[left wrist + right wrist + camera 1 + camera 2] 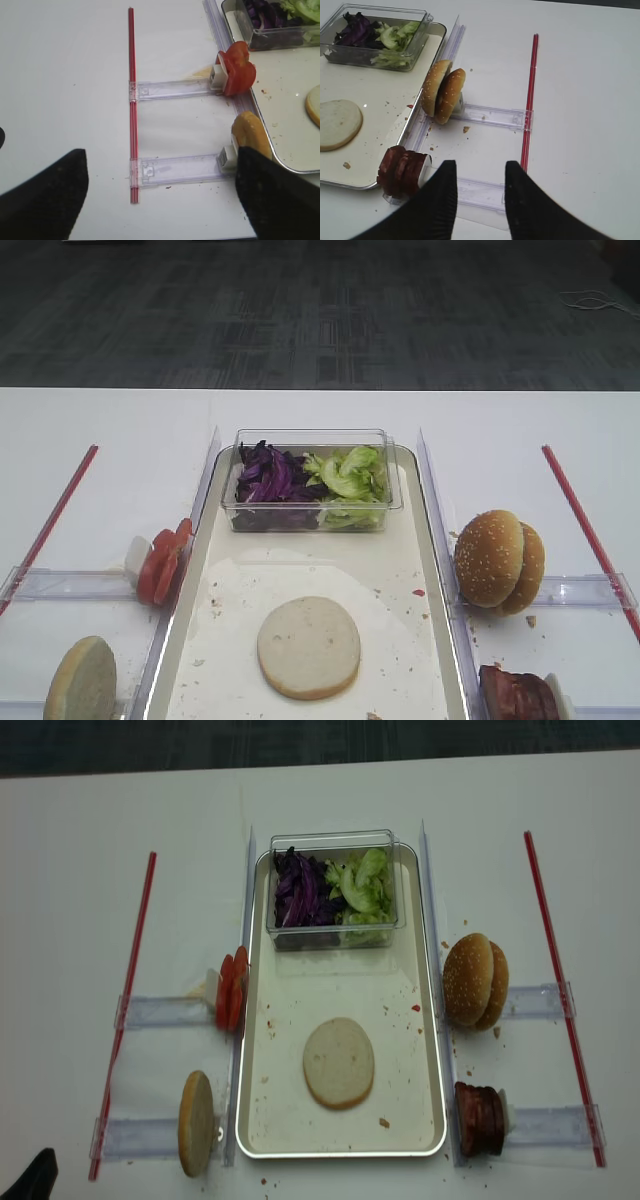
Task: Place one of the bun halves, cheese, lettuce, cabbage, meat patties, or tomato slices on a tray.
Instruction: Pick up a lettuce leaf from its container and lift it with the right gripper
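Right gripper [480,192] first: two matte black fingers standing apart with bare white table between them, nothing held. It hovers high up, well away from the meat patties [400,170], glossy reddish-brown slabs stacked on edge against a clear plastic rail. Over on the other side, the left gripper [160,192] shows two fuzzy black fingers spread very wide, nothing between them but table and a clear rail.

Out from there: two sesame-seeded bun halves [443,91] stand on edge, golden domes leaning together at the tray's right rim. A pale flat-cut bun half [309,646] lies face up on the tray [430,580], a long silvery rectangle with a raised rim and a crumb-speckled white lining. At its far end sits a clear plastic box [311,481] with dark purple shredded cabbage [268,480] on the left and crinkly light green lettuce [352,478] on the right. Left of the tray, thin red tomato slices [237,75] stand upright, and another bun half [196,1122] stands on edge nearer the camera. Thin red strips [128,990] border both sides. No readable writing anywhere.
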